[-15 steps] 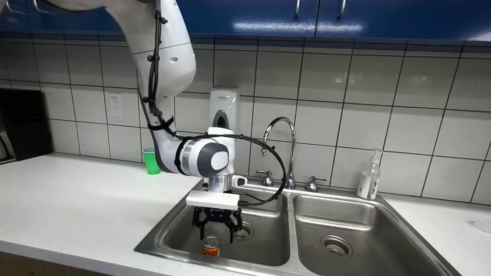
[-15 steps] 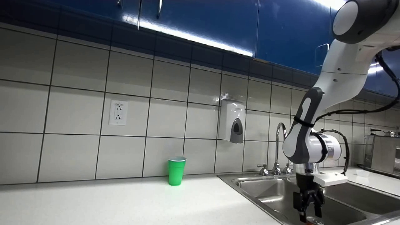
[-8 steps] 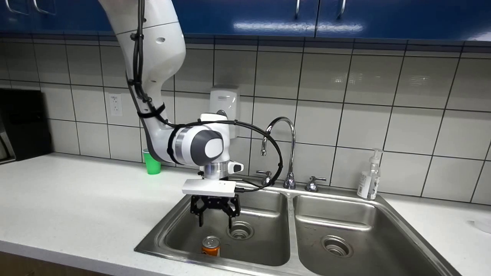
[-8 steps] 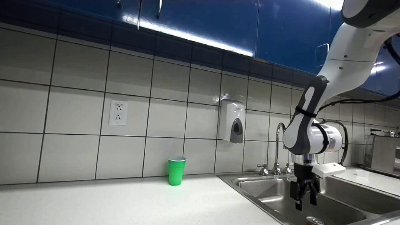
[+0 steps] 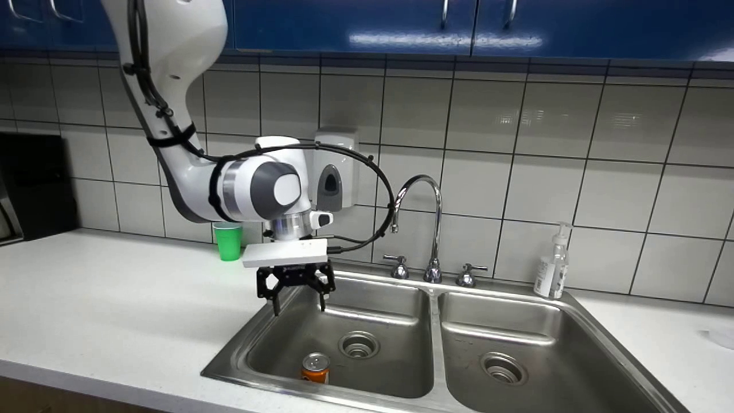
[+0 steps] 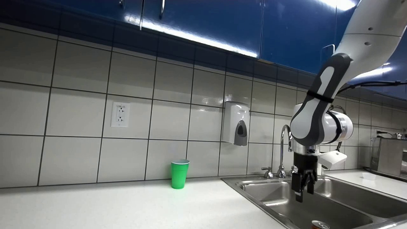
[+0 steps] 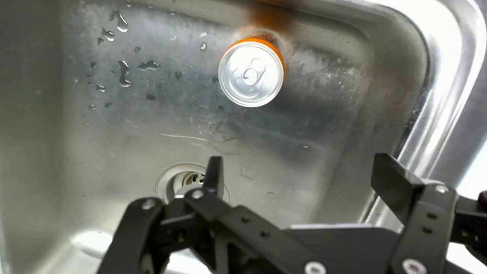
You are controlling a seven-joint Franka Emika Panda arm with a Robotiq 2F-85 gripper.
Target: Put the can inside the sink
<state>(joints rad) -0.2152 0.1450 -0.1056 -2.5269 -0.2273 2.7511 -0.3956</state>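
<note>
1. At far left of the claw (image 5: 299, 310), on the white countertop (image 5: 114, 287): a black boxy unit (image 5: 37, 186), cut off by the frame.
2. Well left of the claw in an exterior view: a white electrical outlet (image 6: 120, 114) on the tiled wall (image 6: 127, 162).
3. Left of the claw and farther back, upright on the countertop: a bright green drinking cup (image 5: 229, 242).
4. At the end of the white-and-grey robot arm (image 5: 192, 183), raised over the stainless-steel double-basin sink (image 5: 437, 355): the claw itself, aimed downward, with fingers (image 7: 214, 177) spread well apart and bare steel in view between the tips in the wrist view.
5. Below the claw and slightly to its right in an exterior view, well apart from the fingers: the small orange drink can (image 5: 315, 368), upright inside the sink's left-hand basin (image 5: 395, 361), near the front wall; touching or not, impossible to tell. Silvery lid and pull tab facing up in the wrist view, beyond the fingertips.
6. Behind the claw and above it, mounted on the wall: a white soap dispenser (image 5: 338, 169).
7. Lower right of the claw in an exterior view: a round drain (image 5: 359, 345), partly hidden by a finger in the wrist view.
8. Right of the claw and behind: a chrome gooseneck tap (image 5: 437, 232), flanked by two lever handles (image 5: 399, 267).
9. Farther right of the claw: the right-hand basin (image 5: 556, 373) with a second drain (image 5: 504, 367), and a clear pump bottle (image 5: 551, 269) at the sink's back corner.
</note>
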